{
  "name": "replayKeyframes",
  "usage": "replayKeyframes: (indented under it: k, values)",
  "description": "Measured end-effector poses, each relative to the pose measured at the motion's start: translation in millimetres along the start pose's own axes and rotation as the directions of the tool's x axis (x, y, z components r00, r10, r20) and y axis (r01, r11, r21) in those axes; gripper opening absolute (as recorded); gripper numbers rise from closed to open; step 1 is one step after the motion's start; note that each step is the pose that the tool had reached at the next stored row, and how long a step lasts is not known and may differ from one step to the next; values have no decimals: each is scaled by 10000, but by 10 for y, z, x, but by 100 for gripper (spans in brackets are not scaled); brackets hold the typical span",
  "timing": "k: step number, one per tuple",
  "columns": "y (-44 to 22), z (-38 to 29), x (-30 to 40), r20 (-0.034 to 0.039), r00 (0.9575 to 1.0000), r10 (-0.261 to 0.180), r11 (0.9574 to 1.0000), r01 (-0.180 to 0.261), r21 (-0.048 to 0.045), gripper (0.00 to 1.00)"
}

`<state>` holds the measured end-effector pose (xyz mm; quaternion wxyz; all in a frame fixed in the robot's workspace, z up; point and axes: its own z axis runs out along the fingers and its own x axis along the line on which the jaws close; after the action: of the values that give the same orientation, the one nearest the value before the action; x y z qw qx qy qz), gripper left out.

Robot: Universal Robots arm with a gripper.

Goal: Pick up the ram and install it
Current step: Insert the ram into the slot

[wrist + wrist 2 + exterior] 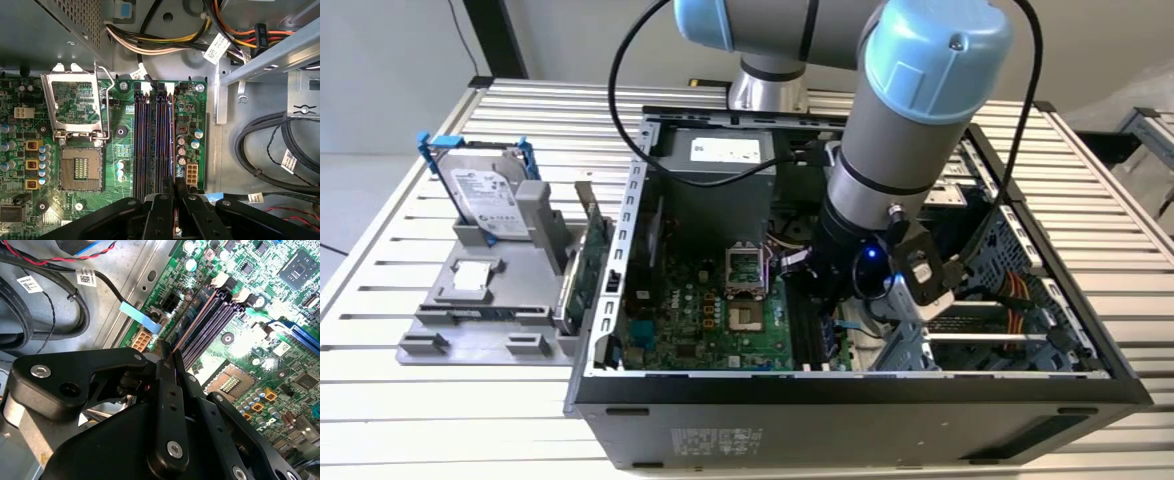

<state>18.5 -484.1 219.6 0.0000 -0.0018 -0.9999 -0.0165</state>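
Note:
In both wrist views my black gripper (176, 184) (168, 347) is shut on the ram (172, 150) (192, 320). The ram is seen edge-on as a thin strip. It lies along the memory slot (167, 125) nearest the motherboard's edge. I cannot tell whether it sits in the slot or just above it. The other dark slots (142, 140) beside it hold nothing. In the exterior view the gripper (834, 295) is down inside the open computer case (854, 390), over the green motherboard (707, 330).
A grey fixture (494, 300) at the exterior view's left holds a hard drive in a blue frame (487, 195) and a green expansion card (594, 255). Beside the slots are the open CPU socket (80, 167), black cables (270, 150) and a metal drive cage (987, 320).

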Motion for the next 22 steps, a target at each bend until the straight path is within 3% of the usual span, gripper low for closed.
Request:
replayKeyframes:
  k: [7, 22]
  values:
    - [6, -28, 10, 1, 10000, 15, 9999, -15, 113, 0]
    - [19, 17, 56, 7, 9998, 197, 9998, -198, 93, 0]
